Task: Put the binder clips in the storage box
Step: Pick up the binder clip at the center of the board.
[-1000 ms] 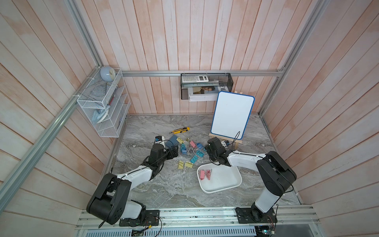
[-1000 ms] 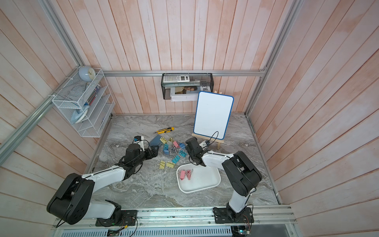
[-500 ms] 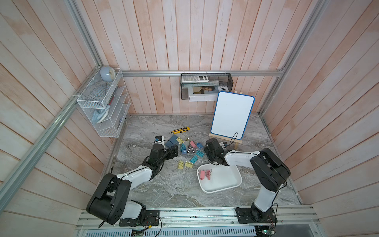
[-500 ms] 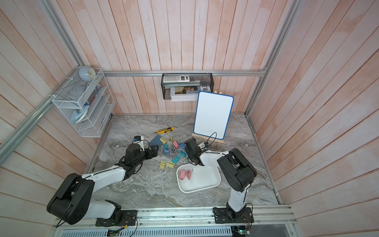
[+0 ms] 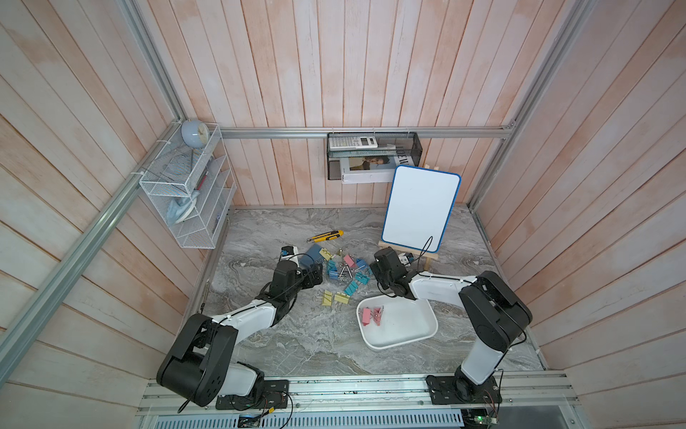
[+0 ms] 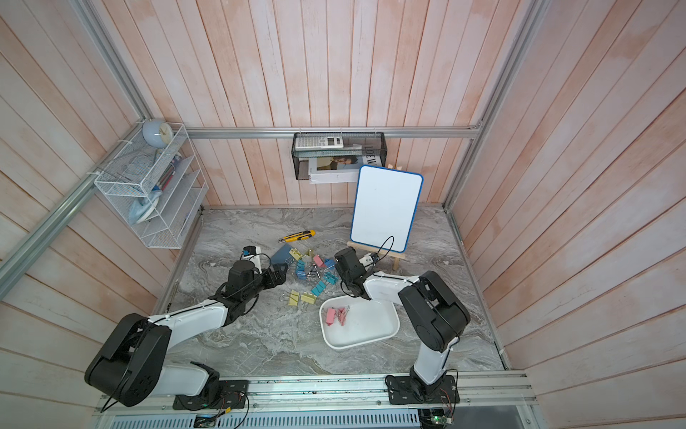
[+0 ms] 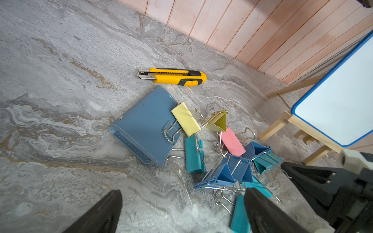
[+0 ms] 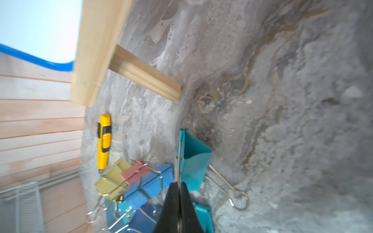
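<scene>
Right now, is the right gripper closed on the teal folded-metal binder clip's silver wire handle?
Yes: the right wrist view shows the right gripper shut, pinching the silver wire handle of the teal binder clip.

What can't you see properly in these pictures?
- Both top views: the pink clips in the storage box are too small and tangled to count.
- Left wrist view: a teal clip is half hidden behind a finger of the left gripper.
- Right wrist view: the blue clips near the right gripper are cut off by the picture's edge; the white mesh is blurred.
</scene>
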{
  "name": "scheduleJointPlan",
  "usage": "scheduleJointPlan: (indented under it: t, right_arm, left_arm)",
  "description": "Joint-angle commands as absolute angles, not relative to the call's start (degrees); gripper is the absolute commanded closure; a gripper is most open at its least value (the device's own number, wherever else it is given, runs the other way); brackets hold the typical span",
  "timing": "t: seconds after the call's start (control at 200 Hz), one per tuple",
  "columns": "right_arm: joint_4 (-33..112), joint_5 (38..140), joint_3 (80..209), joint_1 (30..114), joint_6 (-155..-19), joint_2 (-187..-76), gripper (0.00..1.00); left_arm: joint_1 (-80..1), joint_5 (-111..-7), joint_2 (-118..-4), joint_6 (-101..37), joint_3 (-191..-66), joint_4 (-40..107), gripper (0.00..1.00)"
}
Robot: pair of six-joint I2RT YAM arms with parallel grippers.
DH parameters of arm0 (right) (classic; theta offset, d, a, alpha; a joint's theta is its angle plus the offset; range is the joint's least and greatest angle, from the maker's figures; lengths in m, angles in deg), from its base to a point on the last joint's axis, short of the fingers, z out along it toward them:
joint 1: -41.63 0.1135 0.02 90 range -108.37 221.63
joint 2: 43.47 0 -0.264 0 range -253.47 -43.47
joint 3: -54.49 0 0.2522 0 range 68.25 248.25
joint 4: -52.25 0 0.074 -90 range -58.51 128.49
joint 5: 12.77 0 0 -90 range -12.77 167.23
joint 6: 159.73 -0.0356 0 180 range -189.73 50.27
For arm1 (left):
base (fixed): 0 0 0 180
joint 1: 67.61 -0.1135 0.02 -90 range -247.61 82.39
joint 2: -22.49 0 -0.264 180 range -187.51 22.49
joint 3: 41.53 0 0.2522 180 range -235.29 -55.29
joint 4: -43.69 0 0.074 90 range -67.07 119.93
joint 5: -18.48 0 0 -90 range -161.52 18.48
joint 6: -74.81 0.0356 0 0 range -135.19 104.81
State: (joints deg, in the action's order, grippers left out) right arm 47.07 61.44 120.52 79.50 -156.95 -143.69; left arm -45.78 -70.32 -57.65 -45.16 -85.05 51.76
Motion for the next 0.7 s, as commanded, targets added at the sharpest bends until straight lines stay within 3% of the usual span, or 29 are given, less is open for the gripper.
scheduleJointPlan:
  t: [0.0,0.155,0.345,0.53,0.695]
  right_arm:
    - [45.46,59.94,119.84,79.34,-155.35,-141.93,1.0]
    - [43.51,59.2,118.57,79.44,-148.17,-136.04,1.0]
    - [36.82,61.11,114.79,79.91,-133.95,-120.6,1.0]
    - [13.79,65.3,114.92,83.54,-120.45,-102.3,1.0]
    - [-2.35,79.97,114.08,85.33,-117.31,-88.8,1.0]
  left_arm:
    - [-45.54,-70.83,-57.09,-44.13,-85.55,51.5,0.0]
    - [-45.47,-68.92,-56.63,-43.58,-85.07,52.8,0.0]
    - [-43.32,-63.32,-54.94,-41.68,-84.33,56.63,0.0]
    - [-35.97,-67.39,-52.88,-34.66,-86.39,51.98,0.0]
    - [-32.42,-71.78,-53.26,-31.45,-87.46,49.88,0.0]
